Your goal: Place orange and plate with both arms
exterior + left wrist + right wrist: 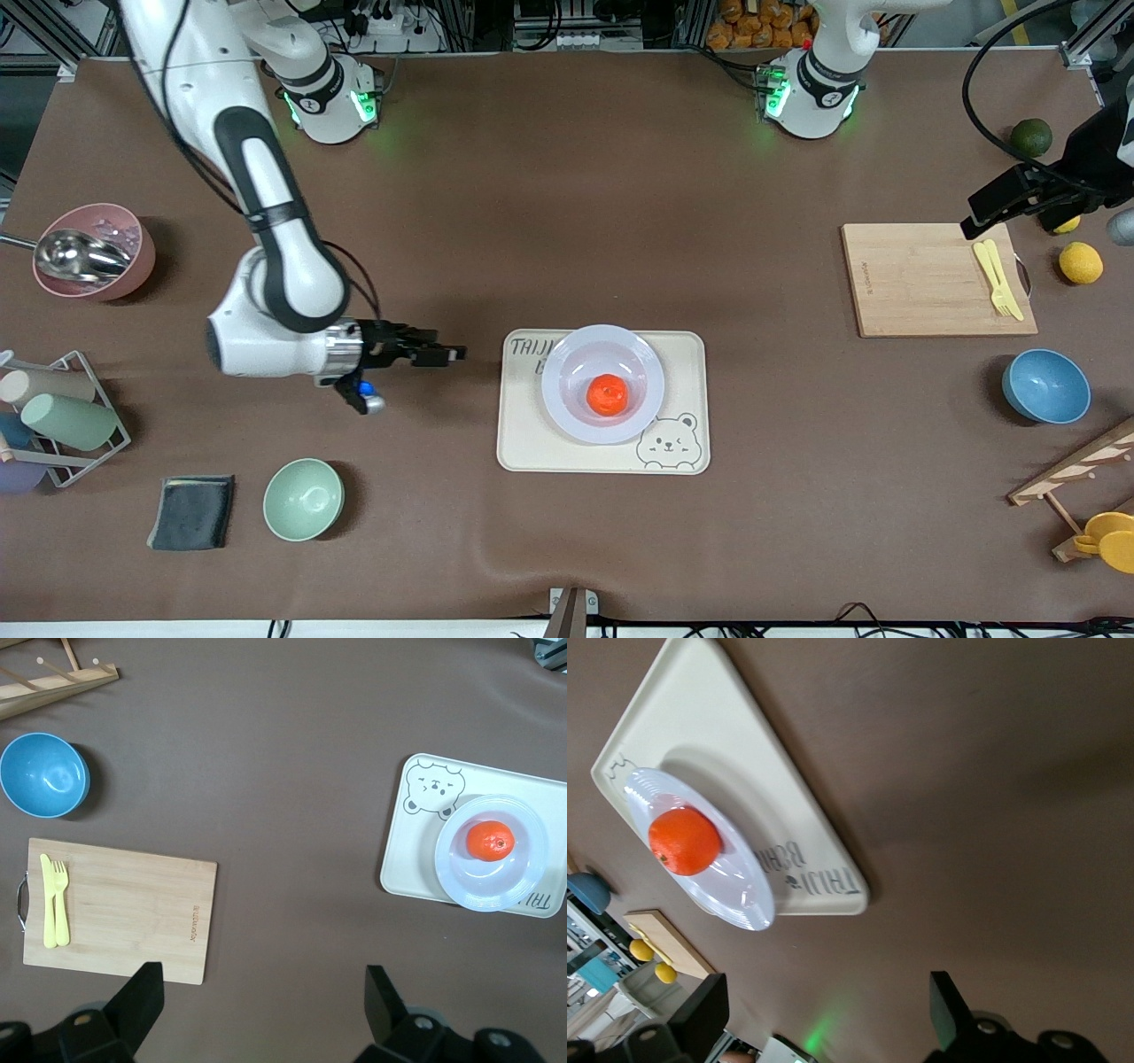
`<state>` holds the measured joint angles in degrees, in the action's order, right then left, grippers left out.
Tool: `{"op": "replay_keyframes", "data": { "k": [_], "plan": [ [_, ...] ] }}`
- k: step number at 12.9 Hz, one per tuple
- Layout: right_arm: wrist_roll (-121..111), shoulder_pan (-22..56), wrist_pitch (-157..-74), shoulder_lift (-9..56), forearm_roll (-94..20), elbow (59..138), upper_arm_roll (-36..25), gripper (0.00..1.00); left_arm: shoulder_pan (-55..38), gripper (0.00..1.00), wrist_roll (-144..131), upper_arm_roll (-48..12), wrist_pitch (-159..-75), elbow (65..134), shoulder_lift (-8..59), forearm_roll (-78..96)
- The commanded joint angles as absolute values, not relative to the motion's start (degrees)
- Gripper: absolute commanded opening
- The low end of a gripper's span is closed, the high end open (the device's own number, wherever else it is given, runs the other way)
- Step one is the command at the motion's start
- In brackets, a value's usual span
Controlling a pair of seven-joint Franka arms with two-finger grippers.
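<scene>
The orange (607,394) lies in the middle of the lavender-white plate (642,354), which sits on the cream bear-printed tray (687,434) at the table's centre. Both show in the left wrist view, orange (490,841) on plate (456,877), and in the right wrist view, orange (684,841) on plate (744,899). My right gripper (443,353) is open and empty, beside the tray toward the right arm's end, apart from it. My left gripper (1005,208) is open and empty, high over the cutting board's edge at the left arm's end.
A wooden cutting board (921,279) carries a yellow fork and knife (997,276). A blue bowl (1045,385), lemons (1081,262), a dark green fruit (1031,137) and a wooden rack (1076,470) lie near it. A green bowl (303,499), dark cloth (192,511), cup rack (62,416) and pink bowl (93,251) are at the right arm's end.
</scene>
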<state>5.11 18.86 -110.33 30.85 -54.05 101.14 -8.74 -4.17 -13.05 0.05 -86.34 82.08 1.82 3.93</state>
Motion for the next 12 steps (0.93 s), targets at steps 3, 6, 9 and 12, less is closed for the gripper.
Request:
{"op": "replay_keyframes", "data": {
  "k": [3, 6, 9, 12],
  "plan": [
    [4.58, 10.14, -101.45, 27.15, -39.94, 100.30, -8.97, 1.00, -3.87, 1.00, -12.74, 0.00, -86.84, 82.18, 1.58, 4.40],
    [1.24, 4.93, -98.44, 26.20, -30.43, 98.61, -8.35, 1.00, -3.87, 1.00, -12.66, 0.09, -86.84, 82.18, 1.50, 4.22],
    [0.45, 1.42, -98.26, 22.86, -23.31, 98.18, -6.17, 1.00, -3.52, 1.00, -12.65, 0.09, -86.66, 82.09, 1.49, 4.22],
    [-2.20, -0.96, -96.69, 19.52, -18.90, 98.00, -4.04, 1.00, -3.43, 1.00, -12.31, 0.18, -85.08, 82.18, 0.88, 4.13]
  ]
}}
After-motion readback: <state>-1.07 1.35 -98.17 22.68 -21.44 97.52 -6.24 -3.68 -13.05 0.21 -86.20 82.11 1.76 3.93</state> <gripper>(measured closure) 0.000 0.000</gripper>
